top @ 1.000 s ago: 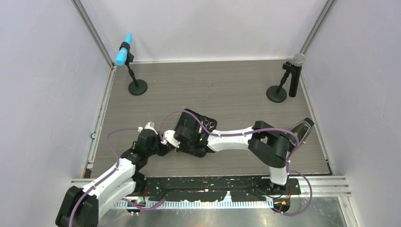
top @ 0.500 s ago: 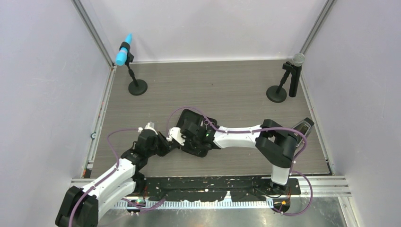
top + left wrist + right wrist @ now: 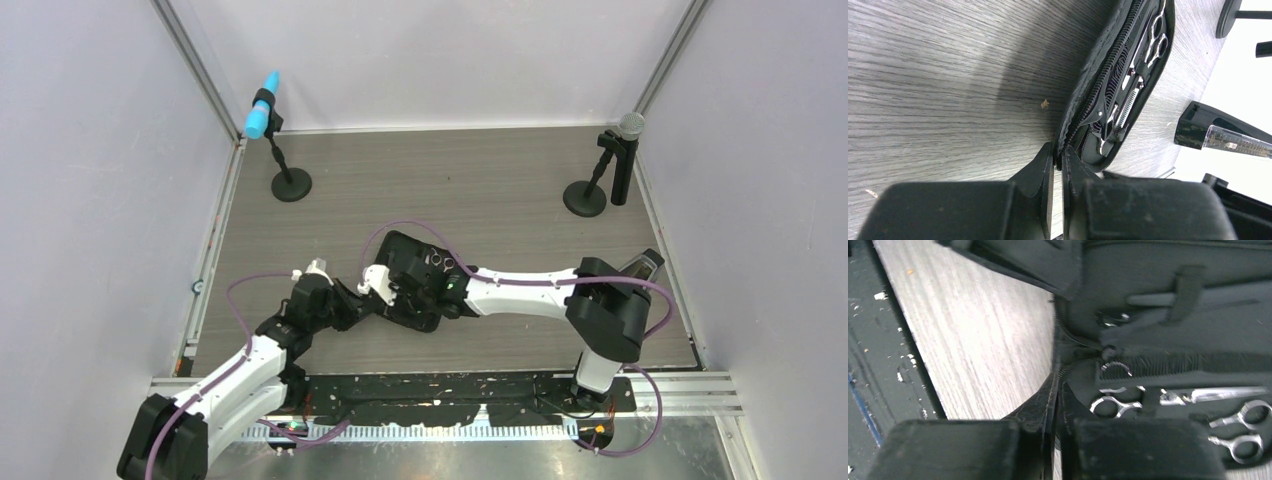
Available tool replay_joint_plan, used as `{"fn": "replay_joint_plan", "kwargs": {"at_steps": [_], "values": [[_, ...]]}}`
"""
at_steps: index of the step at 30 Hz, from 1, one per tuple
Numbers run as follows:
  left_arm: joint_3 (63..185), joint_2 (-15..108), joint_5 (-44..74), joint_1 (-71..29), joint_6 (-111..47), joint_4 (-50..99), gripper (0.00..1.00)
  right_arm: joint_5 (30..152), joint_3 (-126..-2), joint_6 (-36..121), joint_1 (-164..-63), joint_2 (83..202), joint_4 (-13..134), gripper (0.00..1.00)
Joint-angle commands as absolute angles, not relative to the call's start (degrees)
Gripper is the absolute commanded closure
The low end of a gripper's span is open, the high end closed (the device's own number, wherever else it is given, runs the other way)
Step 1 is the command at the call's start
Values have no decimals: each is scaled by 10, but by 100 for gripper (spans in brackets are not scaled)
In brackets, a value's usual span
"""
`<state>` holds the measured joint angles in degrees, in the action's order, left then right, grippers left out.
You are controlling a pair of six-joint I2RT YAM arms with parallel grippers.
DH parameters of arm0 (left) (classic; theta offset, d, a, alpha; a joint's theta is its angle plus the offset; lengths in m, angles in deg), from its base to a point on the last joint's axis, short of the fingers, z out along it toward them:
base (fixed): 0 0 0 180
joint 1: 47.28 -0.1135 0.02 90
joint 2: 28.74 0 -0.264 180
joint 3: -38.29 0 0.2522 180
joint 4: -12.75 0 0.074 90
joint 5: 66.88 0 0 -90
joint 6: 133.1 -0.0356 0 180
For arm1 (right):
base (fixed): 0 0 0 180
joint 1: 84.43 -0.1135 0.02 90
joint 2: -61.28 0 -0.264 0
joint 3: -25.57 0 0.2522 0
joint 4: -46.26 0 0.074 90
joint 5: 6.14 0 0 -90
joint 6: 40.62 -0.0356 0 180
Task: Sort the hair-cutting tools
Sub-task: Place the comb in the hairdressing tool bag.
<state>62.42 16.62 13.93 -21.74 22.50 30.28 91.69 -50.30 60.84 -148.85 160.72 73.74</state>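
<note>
Left gripper jaws pinch the soft zip case rim; 2 stiff, slick scissors likely lift best by rings.

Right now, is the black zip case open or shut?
Partly open: the zip case has its lid lifted, and scissors and a comb show inside. The left gripper pinches its edge.
</note>
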Motion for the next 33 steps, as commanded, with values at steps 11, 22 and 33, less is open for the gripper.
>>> {"fn": "replay_joint_plan", "kwargs": {"at_steps": [11,22,33], "values": [[655,149,160,-214,195,389,69,839,-441,438,-1488,1558,639,64],[660,210,169,-214,194,377,67,829,-422,415,-1489,1604,580,60],[665,244,177,-215,191,382,68,858,-381,404,-1470,1595,556,95]]}}
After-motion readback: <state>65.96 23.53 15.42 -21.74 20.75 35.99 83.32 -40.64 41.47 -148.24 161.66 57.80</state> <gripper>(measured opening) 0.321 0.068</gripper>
